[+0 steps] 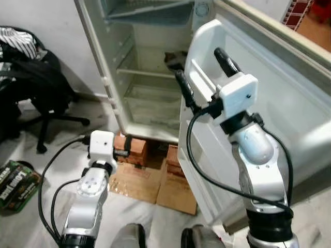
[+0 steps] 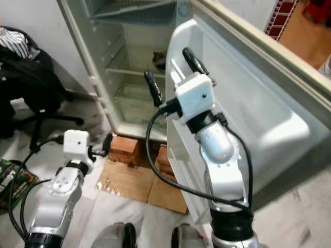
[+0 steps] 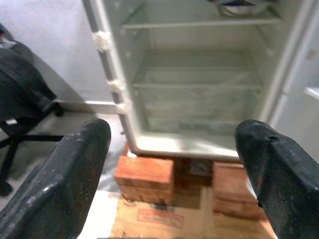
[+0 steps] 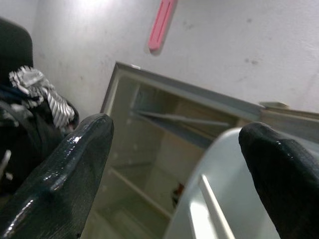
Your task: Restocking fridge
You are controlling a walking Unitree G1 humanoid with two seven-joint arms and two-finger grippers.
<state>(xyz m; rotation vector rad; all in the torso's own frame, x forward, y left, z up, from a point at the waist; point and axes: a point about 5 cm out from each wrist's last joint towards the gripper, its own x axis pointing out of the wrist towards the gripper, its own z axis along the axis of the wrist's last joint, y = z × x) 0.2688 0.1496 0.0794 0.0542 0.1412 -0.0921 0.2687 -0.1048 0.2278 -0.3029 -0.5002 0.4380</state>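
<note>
Fridge (image 1: 155, 77) fills the upper middle of your head view, its door (image 1: 269, 103) swung wide to the right so the white inner liner faces you. Inside you can see bare wire-edged shelves (image 3: 199, 22), a clear lower drawer (image 3: 197, 99), and one dark item (image 1: 173, 59) sitting on a middle shelf, too small for you to identify. The cabinet stands raised on red bricks (image 3: 144, 177), with flattened cardboard (image 1: 152, 183) spread on the floor below them.

Your right gripper (image 1: 204, 72) is raised high in the centre of the frame, its two black fingers (image 4: 65, 179) spread apart and holding nothing, one on either side of the door's inner edge. Whether they touch the door you cannot tell.

Your left gripper (image 1: 123, 153) sits low in the lower left, pointed at the bricks under the fridge; its fingers (image 3: 65, 179) are also parted and empty.

At the upper left, a black office chair (image 1: 36, 88) carries dark bags and a striped cloth (image 4: 45, 94). A green packet (image 1: 15, 183) lies on the floor at the left edge. A pink strip (image 4: 160, 22) hangs on the wall above the fridge in the right wrist view.
</note>
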